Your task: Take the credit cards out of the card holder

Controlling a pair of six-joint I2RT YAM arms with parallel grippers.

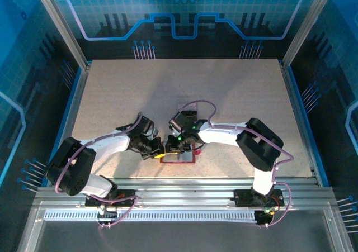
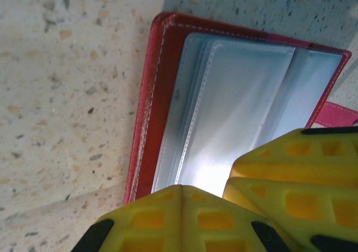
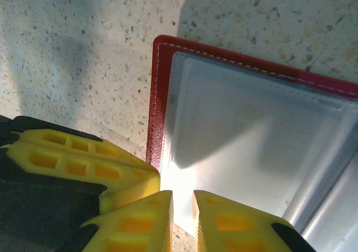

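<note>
Both at the card holder [image 2: 162, 95]. I see left end effector [image 2: 215, 182] closed, holder directly ahead; right end effector [image 3: 183, 199] slightly open at its pocket [image 3: 251, 129] corner.

A robot lab cell: a speckled table [image 1: 235, 95] fenced by metal posts [image 1: 60, 23] and blue circuit-pattern panels [image 1: 235, 6], two robot arms [image 1: 224, 133] bolted to near rails [image 1: 184, 191].

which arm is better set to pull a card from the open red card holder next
Right, probably. The right gripper stands nearly closed at the near corner of the pale plastic pocket of the dark-red stitched card holder. The left gripper is shut at the holder's edge, seemingly steadying it.
</note>
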